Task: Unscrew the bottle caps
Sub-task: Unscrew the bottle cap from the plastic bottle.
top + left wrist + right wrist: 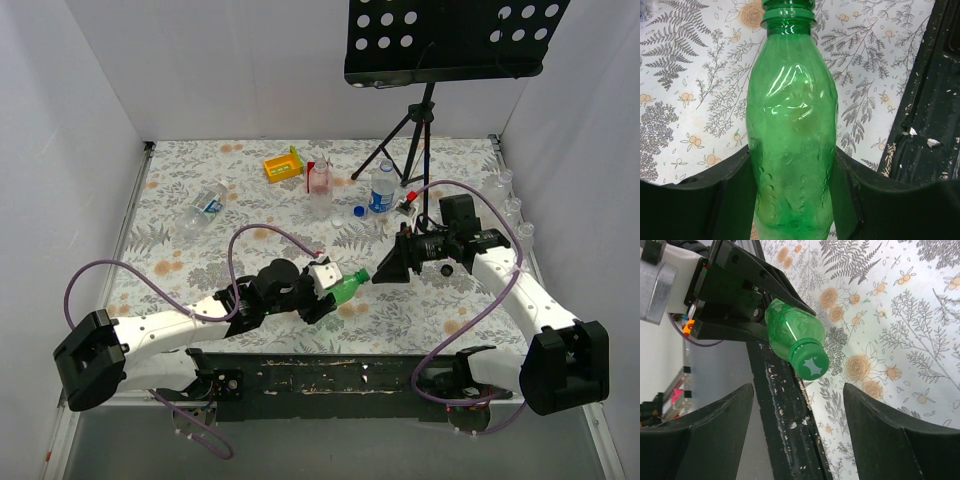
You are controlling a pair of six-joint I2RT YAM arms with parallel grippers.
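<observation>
My left gripper [325,293] is shut on a green bottle [345,288] and holds it lying sideways over the table's near middle, neck pointing right. In the left wrist view the bottle's body [792,125] fills the space between the two black fingers [737,195], which press on both its sides. Its green cap [812,364], with a pale star mark, is screwed on. My right gripper [388,270] is open and faces the cap end-on; in the right wrist view the gripper [797,392] has the cap just beyond its fingertips, not touching.
A pinkish bottle [319,180] and a blue-labelled clear bottle [382,187] stand at the back. Another clear bottle [205,208] lies back left, and more [510,205] stand at the right edge. There is a yellow box [283,165], a loose blue cap [358,211], and a tripod [415,140].
</observation>
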